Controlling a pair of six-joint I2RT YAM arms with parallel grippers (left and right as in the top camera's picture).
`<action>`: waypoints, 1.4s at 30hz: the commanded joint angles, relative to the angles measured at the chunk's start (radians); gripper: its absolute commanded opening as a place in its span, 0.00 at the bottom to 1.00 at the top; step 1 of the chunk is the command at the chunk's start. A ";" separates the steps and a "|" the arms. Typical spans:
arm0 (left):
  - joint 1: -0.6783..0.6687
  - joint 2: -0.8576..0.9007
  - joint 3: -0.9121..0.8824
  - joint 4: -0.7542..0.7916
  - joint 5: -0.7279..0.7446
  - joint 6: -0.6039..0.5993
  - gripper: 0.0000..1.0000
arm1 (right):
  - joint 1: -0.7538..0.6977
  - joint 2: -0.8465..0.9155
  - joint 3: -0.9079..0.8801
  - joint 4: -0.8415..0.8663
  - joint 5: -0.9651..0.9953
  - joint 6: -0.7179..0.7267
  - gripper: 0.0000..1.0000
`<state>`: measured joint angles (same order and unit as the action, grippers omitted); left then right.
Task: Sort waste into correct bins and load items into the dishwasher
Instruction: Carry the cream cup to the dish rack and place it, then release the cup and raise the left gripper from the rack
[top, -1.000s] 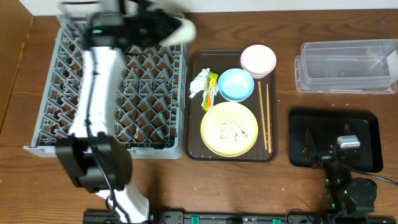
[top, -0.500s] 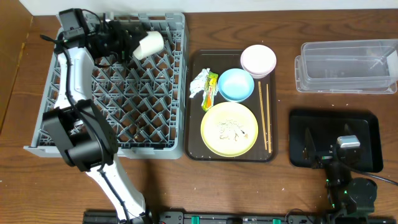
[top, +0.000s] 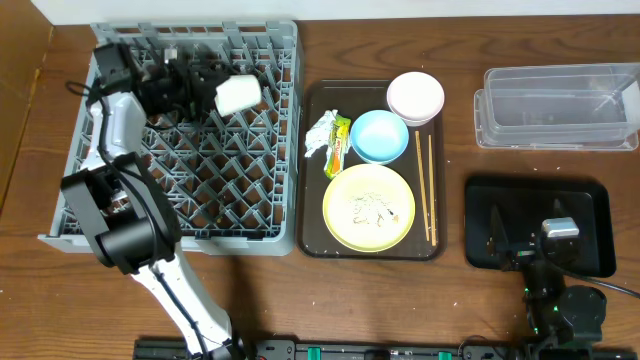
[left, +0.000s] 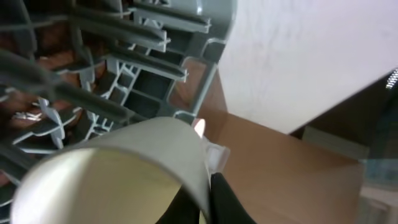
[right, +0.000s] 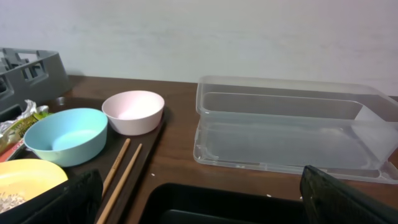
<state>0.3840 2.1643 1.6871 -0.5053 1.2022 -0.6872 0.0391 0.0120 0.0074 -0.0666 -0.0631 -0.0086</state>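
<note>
My left gripper (top: 213, 90) is shut on the rim of the small white cup (top: 238, 94), holding it on its side over the back of the grey dishwasher rack (top: 255, 215). In the left wrist view one black finger (left: 231, 200) lies outside the cup (left: 124, 168) wall and the other inside it. On the brown tray (top: 315, 170) lie the crumpled wrapper (top: 328, 140), blue bowl (top: 379, 135), white bowl (top: 415, 96), yellow plate (top: 368, 207) with rice scraps, and chopsticks (top: 426, 185). My right gripper (top: 528, 222) stands open over the black bin (top: 590, 195), holding nothing.
The clear tub (top: 555, 108) stands at the back right, behind the black bin (right: 249, 202). A few rice grains lie on the wood between them. The rack's pegs stand close under the cup, and the rack's back wall (left: 205, 37) rises just beyond it.
The left arm carried the cup from the rack's back right corner leftward, then down and forward over the rack's back rows. The right arm has not moved.
</note>
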 joint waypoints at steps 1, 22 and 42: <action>0.020 0.009 -0.015 0.008 -0.010 0.000 0.08 | 0.011 -0.005 -0.002 -0.004 0.003 -0.007 0.99; 0.118 0.003 -0.013 -0.158 -0.139 0.224 0.43 | 0.011 -0.005 -0.002 -0.004 0.003 -0.007 0.99; -0.006 -0.504 0.011 -0.346 -1.028 0.438 0.08 | 0.011 -0.005 -0.002 -0.004 0.003 -0.007 0.99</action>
<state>0.4774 1.7054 1.6871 -0.8444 0.4515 -0.3355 0.0391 0.0120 0.0074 -0.0662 -0.0631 -0.0086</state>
